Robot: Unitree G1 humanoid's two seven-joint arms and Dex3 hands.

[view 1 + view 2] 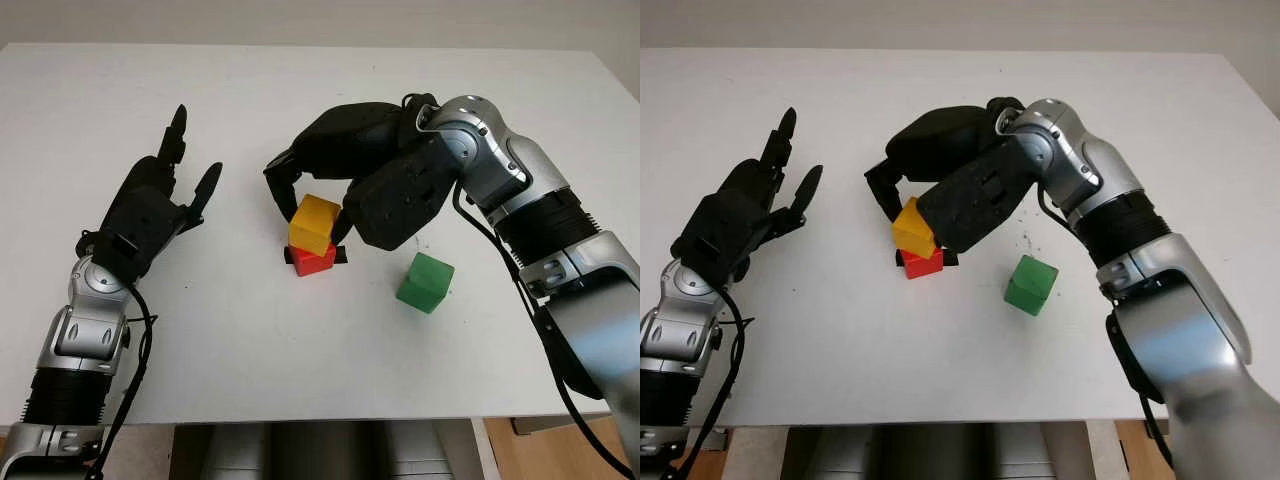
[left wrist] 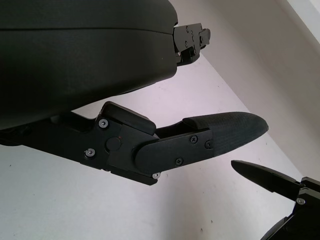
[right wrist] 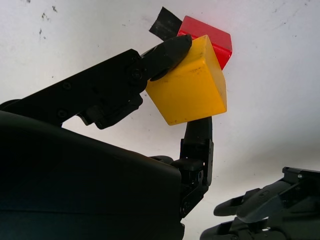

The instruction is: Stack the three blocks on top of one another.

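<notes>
Left eye view | green block point(image 1: 425, 282) loose on table point(image 1: 300, 370), near right, apart from stack, 1 left to add | left hand point(image 1: 160, 205) open, idle at left | right hand point(image 1: 335, 205) clamped on yellow block point(image 1: 315, 224), tilted atop red block point(image 1: 314, 260), placement unfinished
</notes>
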